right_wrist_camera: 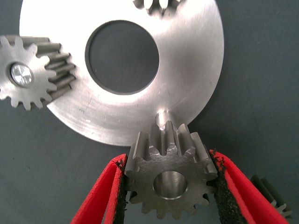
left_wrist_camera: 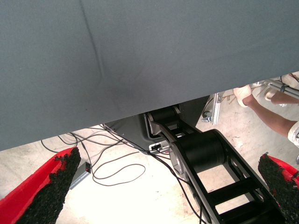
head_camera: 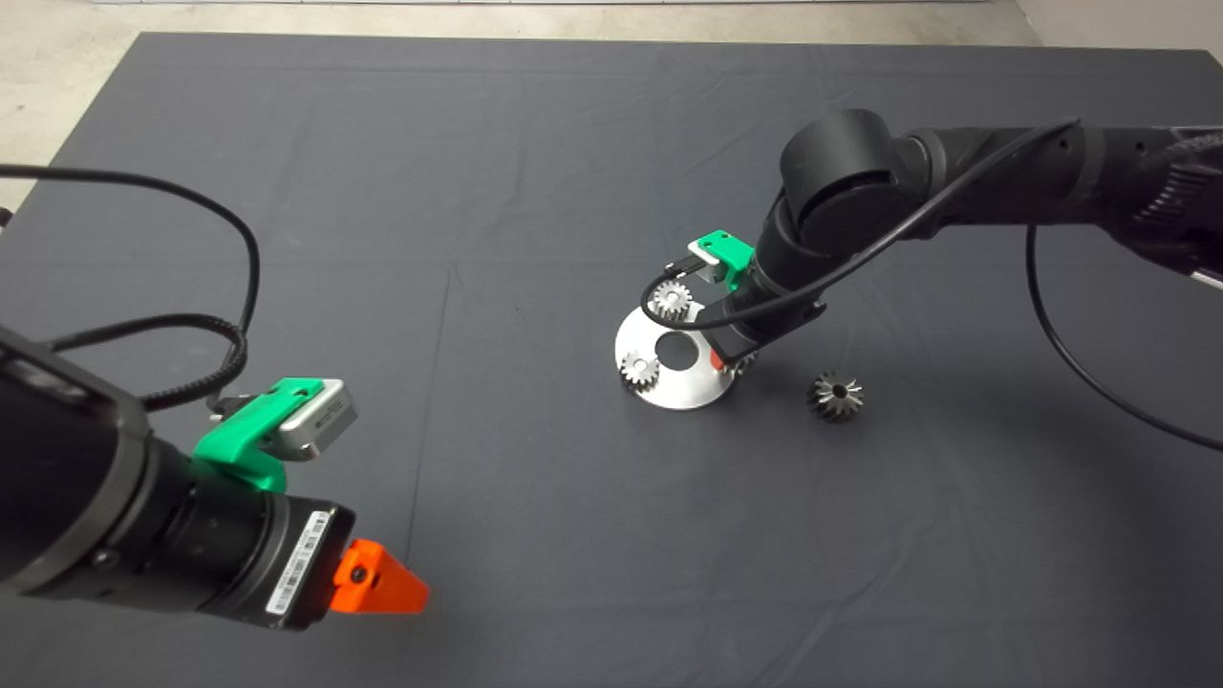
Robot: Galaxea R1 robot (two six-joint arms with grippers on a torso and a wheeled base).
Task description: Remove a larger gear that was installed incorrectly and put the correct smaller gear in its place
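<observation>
My right gripper (right_wrist_camera: 167, 186) is shut on the smaller gear (right_wrist_camera: 167, 179), a grey spur gear with a centre hole, gripped by its teeth between the red fingers (right_wrist_camera: 105, 196). The gear hangs at the rim of the round steel plate (right_wrist_camera: 191, 70), right beside a bare short peg (right_wrist_camera: 163, 117); its hole is not over the peg. In the head view this gripper (head_camera: 728, 361) sits at the plate's (head_camera: 683, 390) right edge. The larger gear (head_camera: 836, 396), flared with slanted teeth, lies on the mat to the right of the plate, free of any gripper. My left gripper (left_wrist_camera: 168, 158) is parked open at the lower left.
Two brighter small gears (head_camera: 672, 299) (head_camera: 639, 370) sit on pegs at the plate's rim, around a big centre hole (head_camera: 677, 351). The right arm's cable loops over the plate. Past the mat's edge, the left wrist view shows floor cables, a robot base and a person's legs (left_wrist_camera: 271, 116).
</observation>
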